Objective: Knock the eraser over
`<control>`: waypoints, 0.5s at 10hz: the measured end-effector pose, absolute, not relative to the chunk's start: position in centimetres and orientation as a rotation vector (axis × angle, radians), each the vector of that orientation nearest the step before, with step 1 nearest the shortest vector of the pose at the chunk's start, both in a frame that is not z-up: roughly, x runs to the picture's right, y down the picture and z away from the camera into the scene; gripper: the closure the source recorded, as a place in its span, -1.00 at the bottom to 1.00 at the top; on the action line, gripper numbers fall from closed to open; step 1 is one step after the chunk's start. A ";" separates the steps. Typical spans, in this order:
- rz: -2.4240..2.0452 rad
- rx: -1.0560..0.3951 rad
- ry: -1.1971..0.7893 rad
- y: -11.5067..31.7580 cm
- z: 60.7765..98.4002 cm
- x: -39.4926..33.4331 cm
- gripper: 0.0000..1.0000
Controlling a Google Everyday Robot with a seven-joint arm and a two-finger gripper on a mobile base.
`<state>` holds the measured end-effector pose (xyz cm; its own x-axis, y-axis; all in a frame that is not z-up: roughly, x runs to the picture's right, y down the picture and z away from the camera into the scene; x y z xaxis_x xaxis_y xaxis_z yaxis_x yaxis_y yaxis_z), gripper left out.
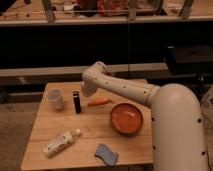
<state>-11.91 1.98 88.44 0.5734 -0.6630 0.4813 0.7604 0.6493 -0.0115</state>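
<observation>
The eraser (76,102) is a small black block standing upright on the wooden table (95,131), just right of the clear plastic cup (55,98). My white arm reaches in from the right and bends down behind the eraser. The gripper (86,91) hangs at the arm's end, close to the eraser's upper right, a small gap apart. An orange carrot (98,102) lies just right of the eraser, below the arm.
An orange bowl (126,118) sits at the right of the table. A white bottle (60,142) lies on its side at the front left. A blue-grey sponge (106,154) lies near the front edge. Dark shelving stands behind the table.
</observation>
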 end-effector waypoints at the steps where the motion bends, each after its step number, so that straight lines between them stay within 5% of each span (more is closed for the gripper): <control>1: -0.846 -0.226 -0.469 2.0 88.4 -12.1 0.82; 5: -0.857 -0.222 -0.481 2.2 88.2 -12.7 0.82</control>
<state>-12.70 2.15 88.18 0.5565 -0.6702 0.4911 0.7683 0.6401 0.0027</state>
